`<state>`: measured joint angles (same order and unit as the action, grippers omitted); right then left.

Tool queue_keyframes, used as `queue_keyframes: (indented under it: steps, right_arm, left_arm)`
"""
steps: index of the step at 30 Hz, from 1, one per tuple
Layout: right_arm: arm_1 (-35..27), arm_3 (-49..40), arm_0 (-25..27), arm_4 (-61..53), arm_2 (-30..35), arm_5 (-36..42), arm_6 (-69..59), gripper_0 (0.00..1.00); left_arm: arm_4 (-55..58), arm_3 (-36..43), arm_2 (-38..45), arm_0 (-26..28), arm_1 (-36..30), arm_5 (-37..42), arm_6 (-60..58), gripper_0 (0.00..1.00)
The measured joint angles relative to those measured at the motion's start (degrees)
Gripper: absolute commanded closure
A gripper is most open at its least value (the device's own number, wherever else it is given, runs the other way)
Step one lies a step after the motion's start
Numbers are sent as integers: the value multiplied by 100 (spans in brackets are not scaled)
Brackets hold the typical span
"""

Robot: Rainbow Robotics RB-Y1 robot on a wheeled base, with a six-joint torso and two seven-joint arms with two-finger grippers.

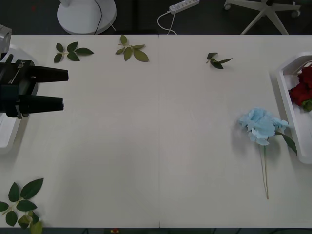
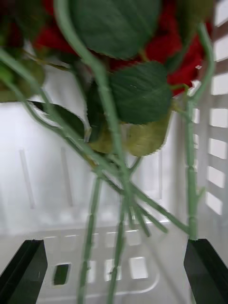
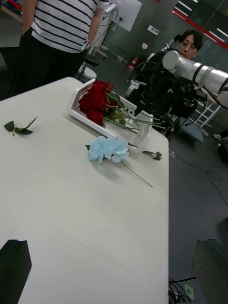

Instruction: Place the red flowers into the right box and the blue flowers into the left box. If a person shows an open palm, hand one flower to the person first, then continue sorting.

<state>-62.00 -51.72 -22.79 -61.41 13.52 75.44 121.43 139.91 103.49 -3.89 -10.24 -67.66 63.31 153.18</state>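
The right box (image 1: 285, 92) was cut off at the table's 3 o'clock edge, the red flowers (image 1: 302, 88) inside half out of view. One blue flower (image 1: 260, 125) lay just beside it on the white table (image 1: 156, 136), bloom toward 12 o'clock, stem running to 6. The left gripper (image 1: 64, 89) hovered at 9 o'clock, fingers spread wide. The right gripper (image 2: 114, 270) hung wide open over the rose stems (image 2: 118, 199).
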Motion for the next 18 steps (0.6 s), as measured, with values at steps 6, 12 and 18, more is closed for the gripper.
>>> queue_keyframes:
  steps: [6, 12, 18]
  right_arm:
    - [-133, -1249, 0, -594, 174, 814, -586, 14]
    - [-135, -2616, 0, -1355, 131, 972, -2496, 12]
    - [-141, -3586, 0, -1701, -100, 998, -3573, 9]
  left_arm:
    - [2, 2, 0, 0, 0, 0, 0, 0]
    - [5, 4, 0, 0, 0, 0, 0, 0]
    - [7, 5, 0, 0, 0, 0, 0, 0]
